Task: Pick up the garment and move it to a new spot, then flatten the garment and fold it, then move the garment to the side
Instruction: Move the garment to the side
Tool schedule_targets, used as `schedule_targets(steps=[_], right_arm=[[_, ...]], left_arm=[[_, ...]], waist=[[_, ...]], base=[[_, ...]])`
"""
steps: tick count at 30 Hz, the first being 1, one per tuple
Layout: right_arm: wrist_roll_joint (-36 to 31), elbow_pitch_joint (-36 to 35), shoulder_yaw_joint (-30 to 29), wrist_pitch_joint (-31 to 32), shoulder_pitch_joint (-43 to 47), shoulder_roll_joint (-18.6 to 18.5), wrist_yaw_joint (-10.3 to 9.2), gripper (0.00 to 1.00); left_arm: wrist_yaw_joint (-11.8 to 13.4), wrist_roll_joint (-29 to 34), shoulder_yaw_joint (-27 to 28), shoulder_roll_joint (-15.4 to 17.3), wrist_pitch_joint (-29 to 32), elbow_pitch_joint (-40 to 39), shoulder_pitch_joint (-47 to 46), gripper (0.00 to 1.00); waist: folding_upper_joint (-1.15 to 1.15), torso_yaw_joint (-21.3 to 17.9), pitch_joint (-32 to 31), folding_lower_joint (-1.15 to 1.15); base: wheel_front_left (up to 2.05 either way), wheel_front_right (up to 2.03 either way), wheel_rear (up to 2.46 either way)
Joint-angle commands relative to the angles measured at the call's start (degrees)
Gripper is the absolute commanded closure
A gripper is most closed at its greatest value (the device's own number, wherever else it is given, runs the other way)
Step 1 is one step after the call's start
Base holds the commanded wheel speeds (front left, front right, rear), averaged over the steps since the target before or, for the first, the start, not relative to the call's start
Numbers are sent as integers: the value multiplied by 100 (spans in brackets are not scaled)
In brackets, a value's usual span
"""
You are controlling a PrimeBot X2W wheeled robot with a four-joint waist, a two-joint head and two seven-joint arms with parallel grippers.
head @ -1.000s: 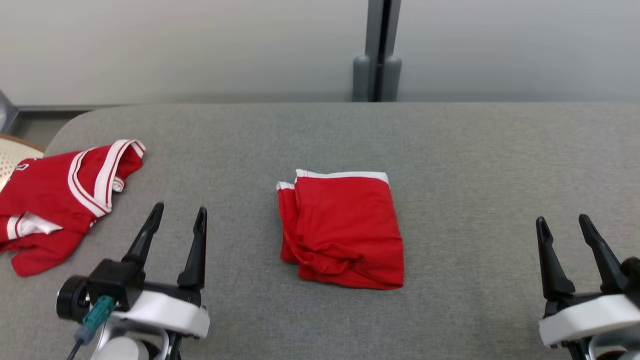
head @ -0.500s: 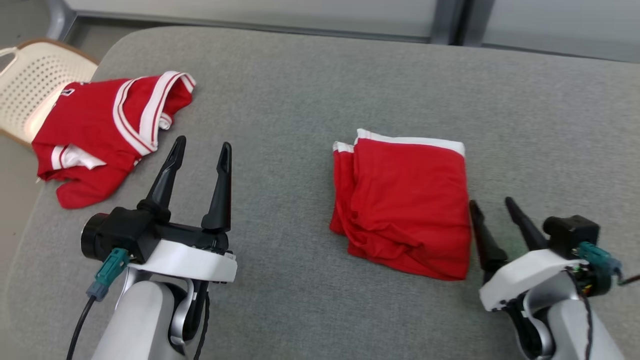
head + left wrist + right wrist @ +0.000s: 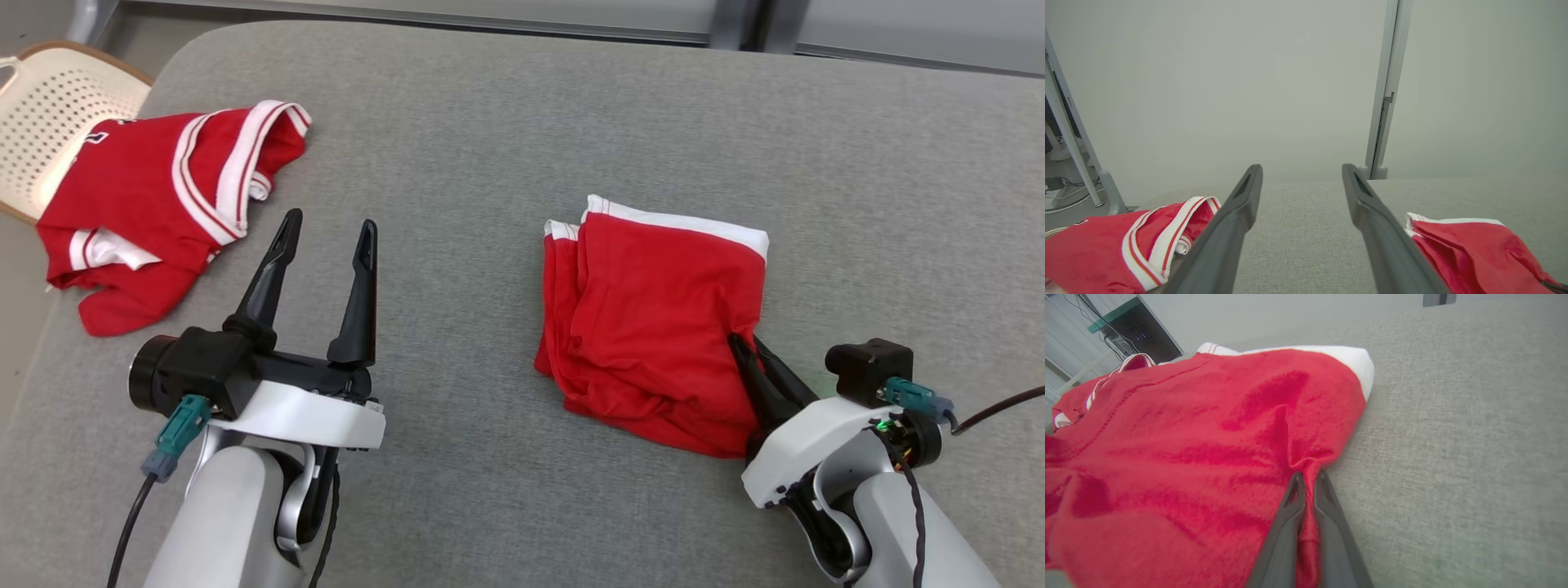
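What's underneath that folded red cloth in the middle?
The folded red garment lies on the grey fabric surface, visible all round it. Directly beneath is covered. The right hand pinches its edge.

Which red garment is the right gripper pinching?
The folded garment mid-table with the plain white band; the crumpled striped-trim garment lies apart at the left.

This looks like a robotics lab or test room, not a home. Straight ahead of the left gripper (image 3: 1301, 167) stands a bare pale partition wall (image 3: 1229, 81) joined by a grey metal post (image 3: 1386, 102), and off to its left loose cables (image 3: 1069, 198) lie on the floor. The bench (image 3: 506, 114) is padded in plain grey fabric. Up and left of the right gripper (image 3: 1306, 475), a dark equipment cabinet (image 3: 1139, 332) shows small lights, with wires above it
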Motion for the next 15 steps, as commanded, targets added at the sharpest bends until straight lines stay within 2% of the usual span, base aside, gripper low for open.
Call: schedule_targets(steps=[1,7,15], right_arm=[[0,89,-18,-15,83,-95,-8,100],[-30,-19,146,-180,98,-330,-11,100],[127,-95,139,-373,1,-542,-10,100]], left_arm=[[-25,41,15,35,-21,-6,-51,0],[-56,192,-93,146,-14,-196,-11,0],[-120,342,-259,366,310,-585,-98,0]], waist=[[0,-89,-12,0],[0,-743,-25,0],[0,-1980,211,0]], base=[[0,0,0],[0,0,0],[0,0,0]])
